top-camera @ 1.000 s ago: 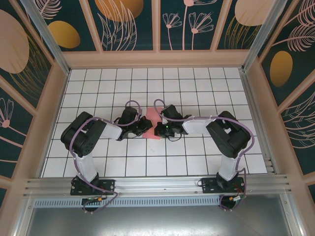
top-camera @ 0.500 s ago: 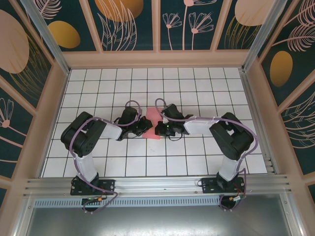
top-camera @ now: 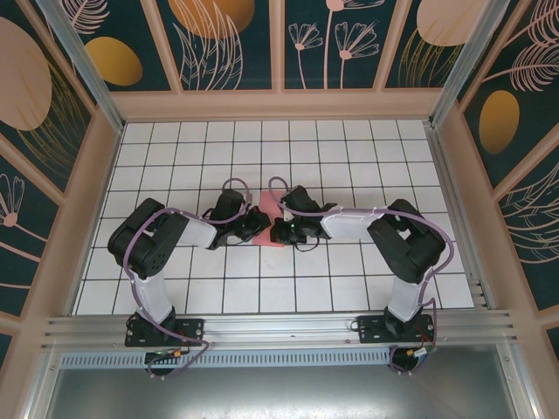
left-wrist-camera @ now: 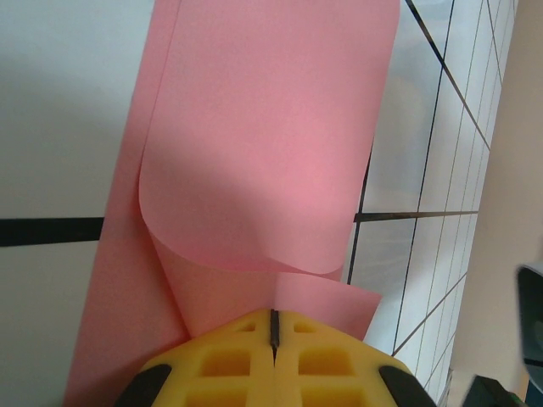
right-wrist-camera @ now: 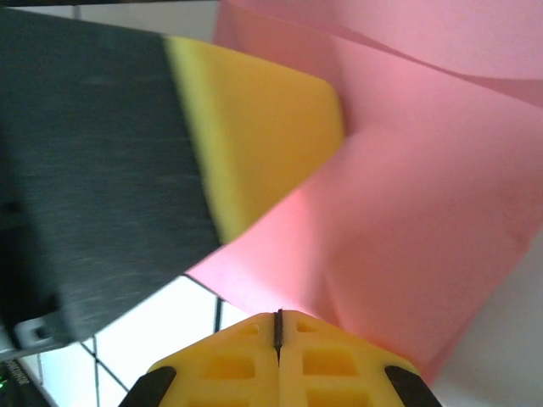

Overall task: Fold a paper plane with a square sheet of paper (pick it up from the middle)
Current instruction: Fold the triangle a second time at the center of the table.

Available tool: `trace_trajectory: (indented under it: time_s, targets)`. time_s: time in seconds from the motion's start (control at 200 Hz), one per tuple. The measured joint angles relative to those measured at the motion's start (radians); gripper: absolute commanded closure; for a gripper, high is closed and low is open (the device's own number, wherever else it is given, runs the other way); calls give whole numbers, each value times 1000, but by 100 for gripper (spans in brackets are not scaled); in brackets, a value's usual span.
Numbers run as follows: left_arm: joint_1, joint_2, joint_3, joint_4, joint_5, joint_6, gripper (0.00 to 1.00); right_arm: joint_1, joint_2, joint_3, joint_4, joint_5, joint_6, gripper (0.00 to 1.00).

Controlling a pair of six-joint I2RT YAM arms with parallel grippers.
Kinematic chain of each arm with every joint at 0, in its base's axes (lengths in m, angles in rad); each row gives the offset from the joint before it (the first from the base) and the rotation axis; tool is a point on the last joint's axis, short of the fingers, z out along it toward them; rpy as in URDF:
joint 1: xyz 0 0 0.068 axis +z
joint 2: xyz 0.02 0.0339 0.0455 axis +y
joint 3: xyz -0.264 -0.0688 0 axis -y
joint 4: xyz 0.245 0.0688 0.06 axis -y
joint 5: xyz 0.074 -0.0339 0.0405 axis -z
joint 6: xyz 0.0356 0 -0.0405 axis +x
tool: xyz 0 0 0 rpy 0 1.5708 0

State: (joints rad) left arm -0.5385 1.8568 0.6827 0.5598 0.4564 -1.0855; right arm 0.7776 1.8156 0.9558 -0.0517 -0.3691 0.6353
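Note:
The square sheet of paper (top-camera: 270, 211) is salmon pink and lies partly folded on the white tiles between both grippers. In the left wrist view the square sheet of paper (left-wrist-camera: 263, 144) curls over itself in a soft roll. One of its edges runs straight into the slit of my left gripper (left-wrist-camera: 273, 315), whose yellow jaws are shut on it. My left gripper (top-camera: 259, 226) and my right gripper (top-camera: 279, 231) almost meet over the sheet. My right gripper (right-wrist-camera: 277, 315) is shut, its tip at the edge of the pink paper (right-wrist-camera: 407, 195), beside the left gripper's fingers (right-wrist-camera: 254, 136).
White tiled floor (top-camera: 349, 166) stretches on all sides of the sheet. Salmon walls with dark patterned panels (top-camera: 279, 105) enclose it. An aluminium rail (top-camera: 279, 327) carries both arm bases at the near edge.
My right gripper has slid a little to the left, closer to my left gripper. The left arm and the paper have barely moved.

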Motion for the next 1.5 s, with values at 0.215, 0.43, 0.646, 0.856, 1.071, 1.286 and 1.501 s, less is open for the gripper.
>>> trace_trajectory:
  time_s: [0.215, 0.43, 0.646, 0.856, 1.071, 1.286, 1.501]
  targets:
    - [0, 0, 2, -3, 0, 0, 100, -30, 0, -55, 57, -35, 5, 97]
    - [0, 0, 2, -3, 0, 1, 100, -41, -5, -91, 119, -63, 23, 97]
    - [0, 0, 2, -3, 0, 3, 100, -61, -15, -153, 219, -107, 61, 96]
    - [-1, 0, 2, -3, -1, 3, 100, -72, -42, -198, 240, -117, 86, 96]
    - [-2, 0, 2, -3, -2, 3, 100, -79, -73, -249, 266, -129, 106, 96]
    - [-3, 0, 2, -3, -3, 3, 100, -84, -131, -287, 218, -130, 112, 96]
    - [-3, 0, 2, -3, -3, 3, 100, -84, -195, -261, 183, -130, 140, 97]
